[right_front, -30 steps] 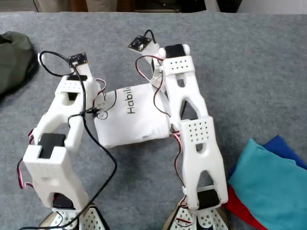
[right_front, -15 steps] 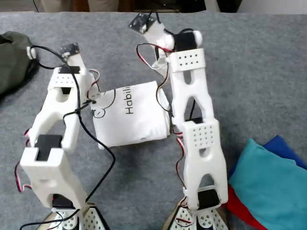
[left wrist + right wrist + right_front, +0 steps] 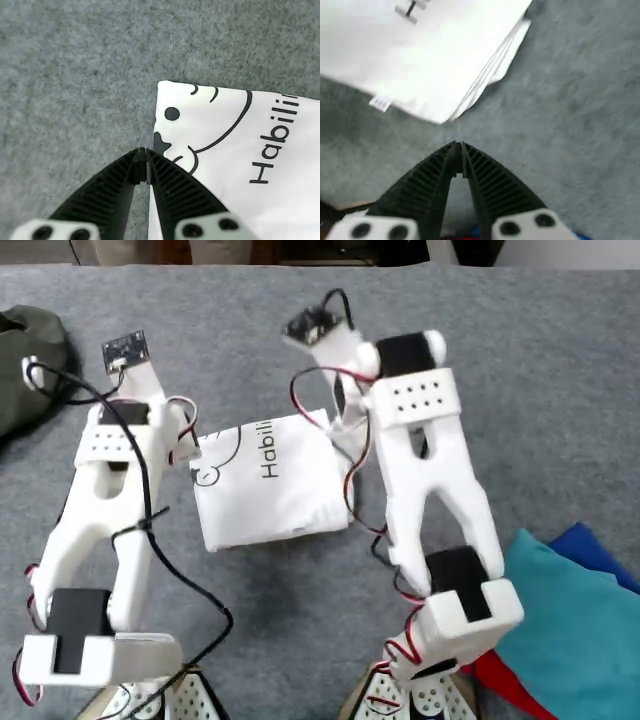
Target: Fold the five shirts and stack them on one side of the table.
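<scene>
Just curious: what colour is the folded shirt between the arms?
The shirt is white with black print; left wrist view.

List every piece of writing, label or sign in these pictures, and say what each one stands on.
White folded shirt: black lettering beside a cartoon face. It runs off at the folded edge, so there is no whole word to quote.
Small tag at the shirt's edge: has marks, but they are too small to read.
</scene>
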